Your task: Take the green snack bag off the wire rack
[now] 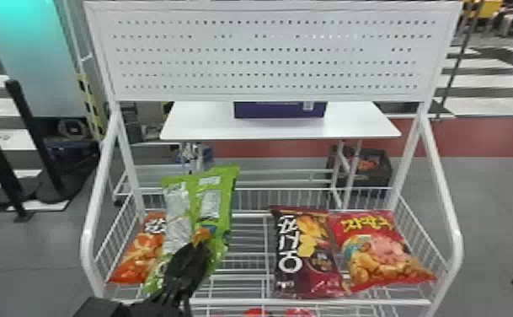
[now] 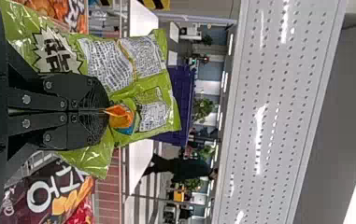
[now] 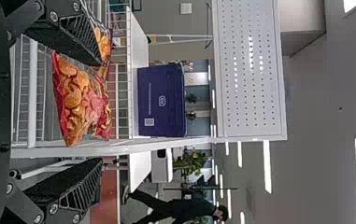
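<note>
Taking the middle of the basket in the head view as our dial's centre, we find the green snack bag [image 1: 221,198] towards ten o'clock, upright and tipped a little, over the wire rack [image 1: 268,302]. The left gripper [image 2: 106,111] comes in from seven o'clock, its fingers clamped on the bag's middle. We judge that a sensible hold: pinching a fold of slack film gives a firmer grip than squeezing the puffed part (and should spare the snacks a crushing).

The orange bag [image 1: 135,257] lies at nine o'clock, partly behind the green one; the dark bag [image 1: 305,253] and the red bag [image 1: 377,248] lie side by side towards three, probably laid flat as a display row. The right gripper [image 3: 100,113] has its fingers wide apart near the red bag, grasping nothing, presumably because one arm suffices.

We cannot tell whether the green bag's lower end clears the wires. Next, we would raise it straight up before drawing it towards six o'clock, lest it drag the orange bag along or catch the front rail.
</note>
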